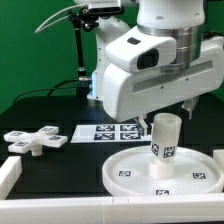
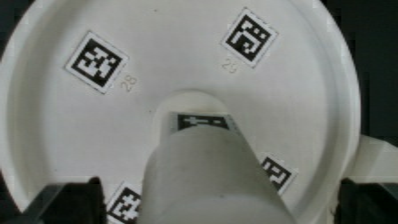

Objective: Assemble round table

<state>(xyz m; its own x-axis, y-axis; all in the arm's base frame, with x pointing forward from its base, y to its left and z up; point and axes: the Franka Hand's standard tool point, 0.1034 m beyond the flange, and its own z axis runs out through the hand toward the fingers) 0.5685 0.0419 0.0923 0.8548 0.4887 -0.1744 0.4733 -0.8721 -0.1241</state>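
Round table, part-built. The leg (image 1: 165,137), a short thick cylinder, stands at the centre of the round disc (image 1: 128,172). The disc lies flat with its rim upward on the worktop (image 1: 70,165), close to the front edge and toward the front corner on the exterior view's right.

**Orientation.** The leg's long axis leans slightly, with the lower end on the disc and the free end tipped to the exterior view's right. The disc's flat face is level. The wrist view looks down along the leg (image 2: 210,165) onto the disc (image 2: 169,45), and square tags (image 2: 95,62) show on both parts.

**Progress.** By appearance, the first joint (leg to disc) is made or being made. Whether the leg is fully seated cannot be told. The cross base (image 1: 35,142) lies flat and untouched, well apart from the disc and near the worktop edge on the exterior view's left. Fitting it onto the leg's free end seems to be what remains.

**Pincer.** The pincer (image 1: 185,108) hangs just above and beside the top of the leg. Its fingers are mostly hidden by the arm's housing in one view and cropped in the other, but they are apart, not gripping the leg.

**Surroundings.** The marker board (image 1: 110,132) lies on the worktop behind the disc, between the disc and the cross base.
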